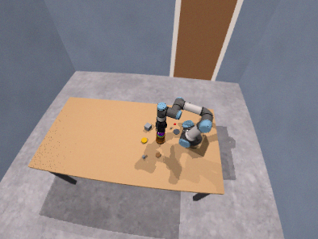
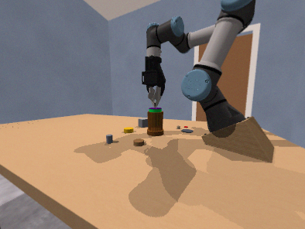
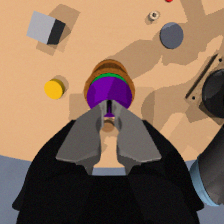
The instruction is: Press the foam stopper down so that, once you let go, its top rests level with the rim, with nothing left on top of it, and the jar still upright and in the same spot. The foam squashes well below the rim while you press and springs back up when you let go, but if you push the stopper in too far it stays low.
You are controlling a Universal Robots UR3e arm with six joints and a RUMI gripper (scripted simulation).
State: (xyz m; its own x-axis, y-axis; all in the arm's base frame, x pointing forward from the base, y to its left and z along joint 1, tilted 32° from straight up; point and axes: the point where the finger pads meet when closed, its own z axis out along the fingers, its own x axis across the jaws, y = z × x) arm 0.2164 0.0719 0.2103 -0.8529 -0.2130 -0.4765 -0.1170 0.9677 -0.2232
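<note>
A brown ribbed jar (image 2: 155, 122) stands upright on the table, also in the top view (image 1: 161, 138). Its stopper shows a purple top (image 3: 109, 94) (image 2: 155, 109) with a green band under it, standing a little above the rim. My gripper (image 2: 155, 102) is shut and empty, pointing straight down, its fingertips right at the purple top or just above it. In the wrist view the closed fingertips overlap the near edge of the stopper.
A yellow disc (image 2: 128, 130) and a grey cube (image 2: 142, 122) lie left of the jar. A small blue-grey cylinder (image 2: 109, 138) and a brown disc (image 2: 138, 142) lie nearer the front. A dark blue disc (image 2: 187, 131) lies right, beside the arm's wedge base (image 2: 241, 137).
</note>
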